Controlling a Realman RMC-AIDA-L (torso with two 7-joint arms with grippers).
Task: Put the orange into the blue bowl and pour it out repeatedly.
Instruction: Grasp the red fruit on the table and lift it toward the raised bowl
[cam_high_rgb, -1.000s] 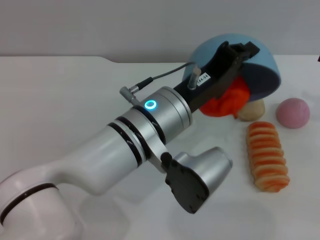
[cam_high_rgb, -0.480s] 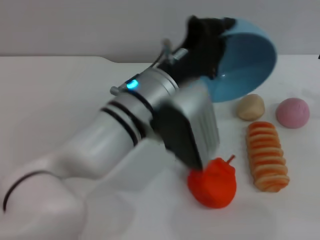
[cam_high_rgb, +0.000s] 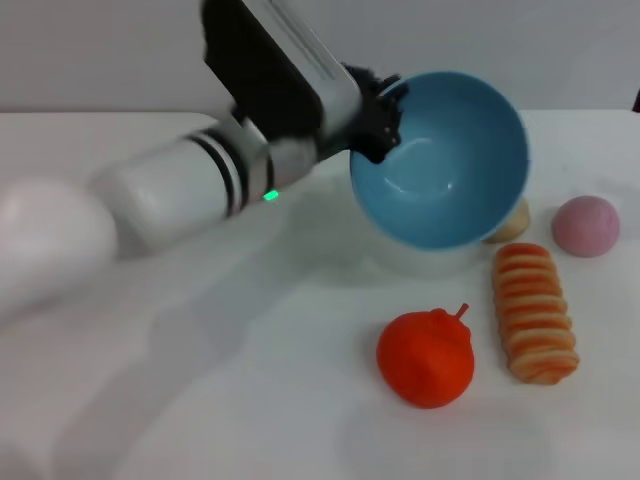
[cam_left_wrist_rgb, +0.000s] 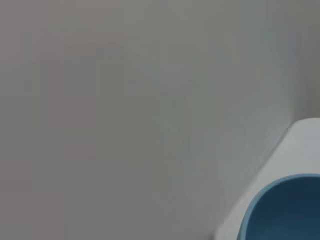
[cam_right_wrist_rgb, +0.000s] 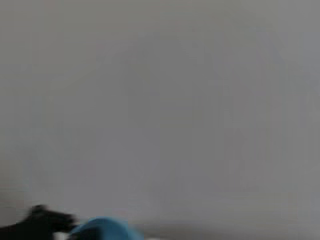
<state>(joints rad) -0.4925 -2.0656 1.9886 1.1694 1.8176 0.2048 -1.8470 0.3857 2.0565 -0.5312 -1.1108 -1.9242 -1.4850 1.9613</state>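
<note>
The orange (cam_high_rgb: 425, 358) lies on the white table, in front of the blue bowl and apart from it. The blue bowl (cam_high_rgb: 440, 160) is empty, held above the table and tilted with its opening toward the camera. My left gripper (cam_high_rgb: 378, 112) is shut on the bowl's left rim. Part of the bowl also shows in the left wrist view (cam_left_wrist_rgb: 285, 212) and in the right wrist view (cam_right_wrist_rgb: 102, 229). My right gripper is out of view.
A striped orange-and-cream bread roll (cam_high_rgb: 535, 312) lies right of the orange. A pink ball (cam_high_rgb: 587, 225) sits at the far right. A beige ball (cam_high_rgb: 515, 222) is partly hidden behind the bowl. The table's back edge meets a grey wall.
The orange fell out of the upturned bowl and came to rest on the table in front. My left arm has swung down and to the side, turning the bowl's opening toward the camera.
</note>
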